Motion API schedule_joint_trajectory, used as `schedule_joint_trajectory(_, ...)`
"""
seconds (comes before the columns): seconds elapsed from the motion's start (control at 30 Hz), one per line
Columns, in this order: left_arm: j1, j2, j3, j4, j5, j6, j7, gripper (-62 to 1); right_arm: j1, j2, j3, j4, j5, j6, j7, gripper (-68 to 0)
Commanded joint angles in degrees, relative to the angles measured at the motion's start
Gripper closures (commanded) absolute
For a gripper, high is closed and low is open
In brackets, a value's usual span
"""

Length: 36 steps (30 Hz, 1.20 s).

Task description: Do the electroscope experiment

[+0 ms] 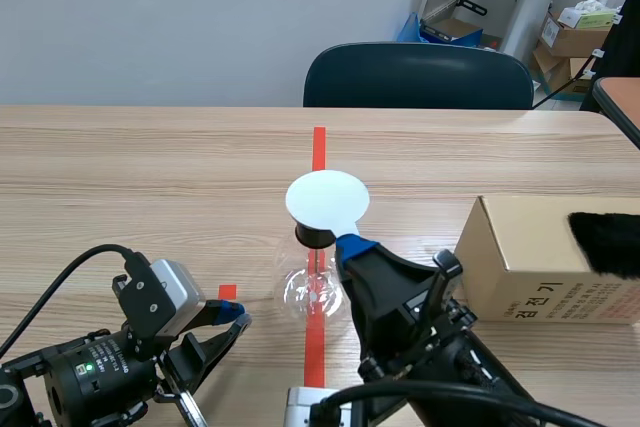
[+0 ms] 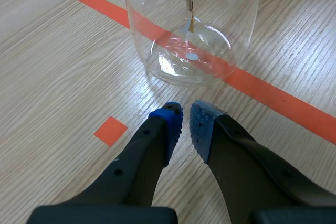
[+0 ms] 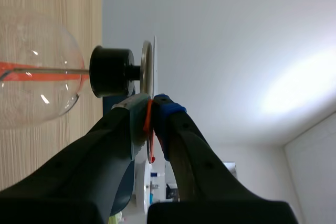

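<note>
**Wood-grain table, electroscope at mid-line, right claw at its disc**

Pale wooden table (image 1: 150, 177) under a plain grey wall, with a dark chair (image 1: 418, 77) pushed in at the far edge and stacked cartons (image 1: 575, 32) in the far right corner.

Next in size, a brown cardboard box (image 1: 530, 257) on the table's right side, printed low on its front with Korean letters reading "검전기". On top of its right end, a black furry piece (image 1: 607, 242).

At the centre, standing on the orange-red tape line, the electroscope: a clear glass flask (image 1: 312, 287), a black stopper (image 1: 313, 237) in its neck and a silver metal disc (image 1: 327, 199) above. Inside the flask, a thin metal rod (image 2: 190, 3) hanging down toward the bottom.

Right gripper (image 1: 350, 247) raised just beside the disc's rim, clamped on the handle of a flat white round paddle, pinched between its pads. Whether paddle and disc touch: cannot tell.

Left gripper (image 2: 185, 119) low over the table, pointed at the flask's base, near it but apart. Blue pads almost together with only a sliver of gap and nothing between.
</note>
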Motion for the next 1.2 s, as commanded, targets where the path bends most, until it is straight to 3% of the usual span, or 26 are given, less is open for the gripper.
schedule_joint_trajectory(0.0,-0.31,-0.02,0.04,0.9,-0.52,0.09,-0.79,-8.8,0.42,0.28,0.13,0.55,-0.04,-0.66,0.79,-0.8)
schedule_joint_trajectory(0.2,-0.31,-0.02,0.04,0.9,-0.52,0.09,-0.79,-8.8,0.42,0.28,0.13,0.55,-0.04,-0.66,2.64,-0.8)
schedule_joint_trajectory(0.67,-0.31,-0.02,0.04,0.9,-0.52,0.09,-0.79,-8.8,0.42,0.28,0.13,0.55,-0.04,-0.66,1.68,-0.8)
schedule_joint_trajectory(0.83,-0.31,-0.02,0.04,0.9,-0.52,0.09,-0.79,-8.8,0.42,0.28,0.13,0.55,-0.04,-0.66,-3.67,-0.8)
schedule_joint_trajectory(1.17,-0.31,0.0,0.04,0.9,-0.52,0.09,-0.81,-8.8,0.42,0.28,0.13,0.55,-0.04,-0.66,-22.43,-0.8)
